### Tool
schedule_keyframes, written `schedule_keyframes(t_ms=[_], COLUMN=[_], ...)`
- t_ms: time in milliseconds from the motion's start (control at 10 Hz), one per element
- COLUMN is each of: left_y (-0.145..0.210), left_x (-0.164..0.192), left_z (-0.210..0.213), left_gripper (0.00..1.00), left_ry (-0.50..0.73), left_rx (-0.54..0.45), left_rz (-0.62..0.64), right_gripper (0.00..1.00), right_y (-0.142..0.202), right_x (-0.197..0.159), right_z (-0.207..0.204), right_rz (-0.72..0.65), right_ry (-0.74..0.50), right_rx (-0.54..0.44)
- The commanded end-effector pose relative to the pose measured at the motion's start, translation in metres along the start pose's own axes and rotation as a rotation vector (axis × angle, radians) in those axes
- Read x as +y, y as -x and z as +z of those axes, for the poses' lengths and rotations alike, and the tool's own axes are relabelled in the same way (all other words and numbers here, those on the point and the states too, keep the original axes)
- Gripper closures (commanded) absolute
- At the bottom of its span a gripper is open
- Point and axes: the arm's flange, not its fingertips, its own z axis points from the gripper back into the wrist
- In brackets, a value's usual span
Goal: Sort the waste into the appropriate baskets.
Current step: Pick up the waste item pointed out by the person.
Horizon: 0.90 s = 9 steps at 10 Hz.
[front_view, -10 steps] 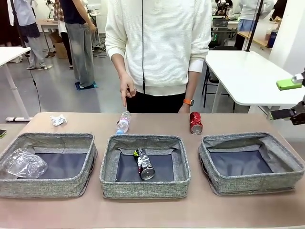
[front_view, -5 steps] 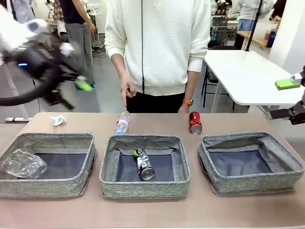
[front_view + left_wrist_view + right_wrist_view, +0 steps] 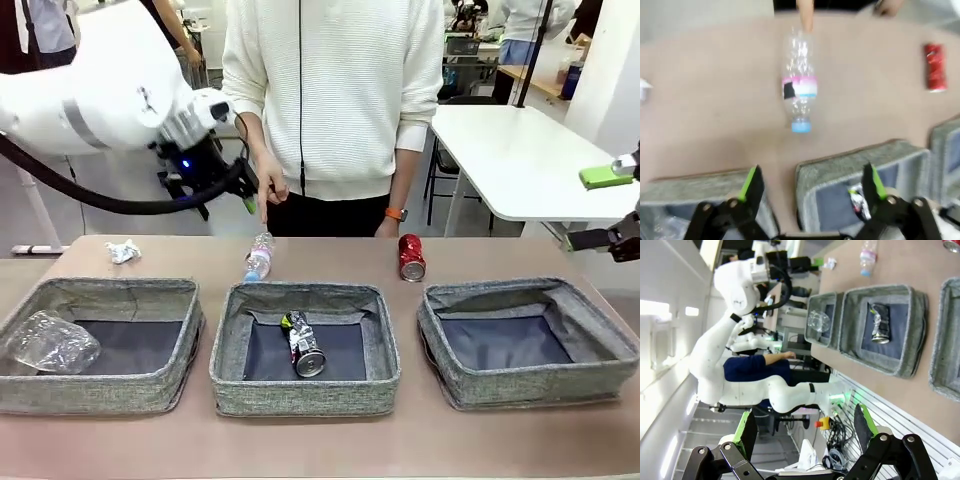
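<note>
Left wrist view: we see the left gripper (image 3: 811,172) with jaws spread wide and nothing between them. Ahead of it the clear plastic bottle (image 3: 800,95) lies on the tabletop (image 3: 170,260), between the far wall of the middle basket (image 3: 305,392) and the tabletop's far edge. The bottle's long axis runs from far edge to basket, blue cap toward the basket, so it crosses the jaw line squarely. A person's finger (image 3: 805,12) is at its base; we can't tell if it touches. We judge the left arm much nearer. The right gripper (image 3: 603,208), also open and empty, hangs off the tabletop's right edge, well apart.
</note>
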Motion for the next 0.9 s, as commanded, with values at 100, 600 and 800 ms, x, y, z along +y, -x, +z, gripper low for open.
schedule_keyframes(t_ms=[100,600,800], left_y=[-0.001,-0.019,-0.032], left_x=[-0.002,-0.008,-0.001], left_z=[0.020,-0.088,-0.112], left_gripper=[0.00,0.00,0.00], left_ry=[0.004,-0.069,-0.113], left_rx=[-0.022,-0.082,-0.110], left_rz=[-0.014,0.027,0.052], right_gripper=[0.00,0.00,0.00], right_y=[-0.004,-0.004,-0.004], right_x=[0.003,0.003,0.003], right_z=[-0.003,-0.003,-0.003], right_rz=[0.014,0.014,0.014], right_ry=[-0.005,-0.005,-0.005], right_rx=[-0.010,-0.010,-0.010])
